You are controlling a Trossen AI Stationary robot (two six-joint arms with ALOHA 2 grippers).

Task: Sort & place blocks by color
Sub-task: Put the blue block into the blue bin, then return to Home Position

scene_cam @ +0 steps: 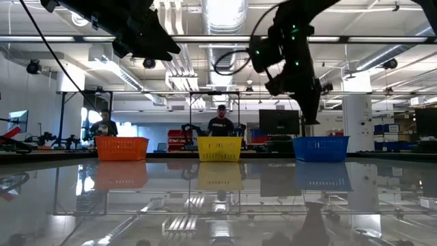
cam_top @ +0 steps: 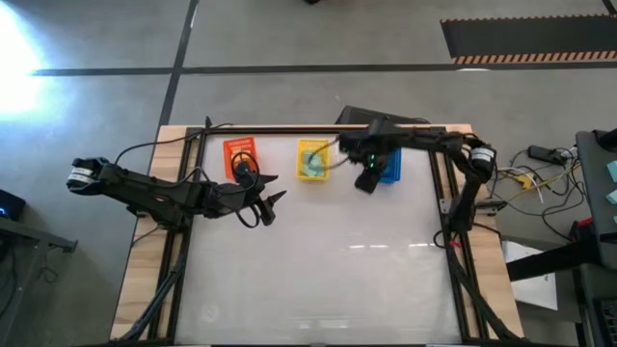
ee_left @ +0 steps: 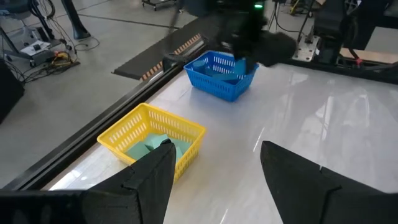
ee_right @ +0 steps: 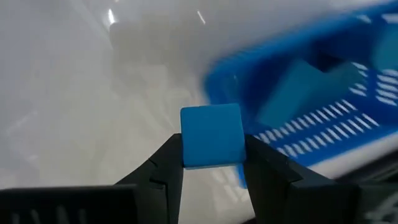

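Glossy counter (cam_top: 318,280) bare of loose blocks. Blue bin (ee_right: 323,99) just beyond right end effector (ee_right: 213,163), clamped on last blue block (ee_right: 212,135), not yet dropped. Left end effector (ee_left: 214,171) spread apart, raised high to the left of yellow bin (ee_left: 155,132) holding teal blocks (ee_left: 152,148). Sorting seemingly nearly finished.

**Bright ceiling light, mirror-like tabletop, motion blur at the right wrist**

Ceiling strip lights (scene_cam: 222,14) show overhead in the low view, leaving both arms as dark silhouettes. The glossy white tabletop (cam_top: 318,260) mirrors them as streaks and reflects the three bins. A washed-out glare patch (cam_top: 24,43) burns the concrete floor in the high view's upper left. In the right wrist view the blue plastic mesh basket (ee_right: 323,106) is smeared with blur.
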